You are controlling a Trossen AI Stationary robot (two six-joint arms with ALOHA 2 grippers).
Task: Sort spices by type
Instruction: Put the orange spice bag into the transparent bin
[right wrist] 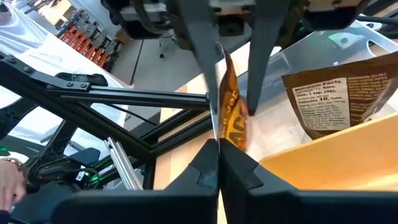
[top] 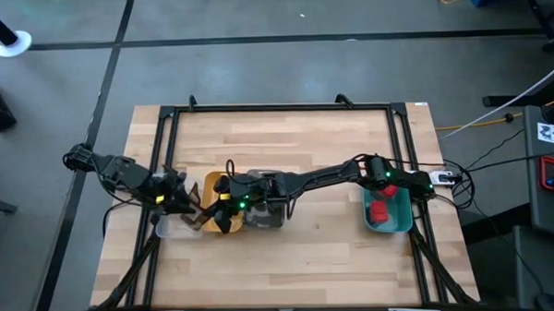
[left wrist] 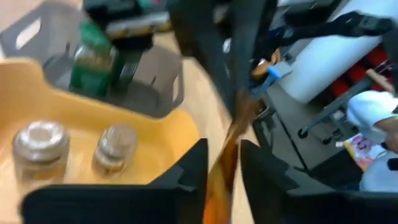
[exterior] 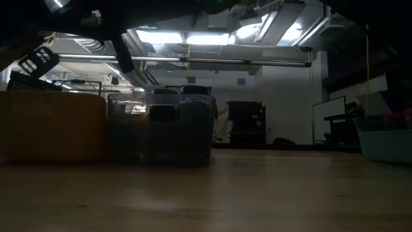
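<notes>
A flat brown-orange packet (right wrist: 233,112) hangs in the air between my two grippers, over the gap between the clear tray (top: 164,229) and the yellow tray (left wrist: 124,118). My right gripper (right wrist: 217,162) is shut on it and my left gripper is opening. A second packet (right wrist: 339,99) leans upright in the clear tray. Two tan-grey jars (left wrist: 40,143) stand in the yellow tray. Green-lidded jars (left wrist: 93,59) stand in the grey tray (left wrist: 155,93). Two red boxes (top: 381,210) lie in the teal tray (top: 407,216). My left gripper is letting go of the packet's body (left wrist: 225,149), with one finger on each side of it, coming level from the table's left. The packet is lifted clear and stands on edge. My right gripper pinches a thin edge of the packet (right wrist: 219,134) between its shut fingers, coming from the table's right, opposite the left gripper.
The clear, yellow and grey trays stand side by side at the table's left middle, and both arms meet over them. The right arm stretches across the table. The teal tray sits near the right edge. Bare wood lies toward the far and near edges.
</notes>
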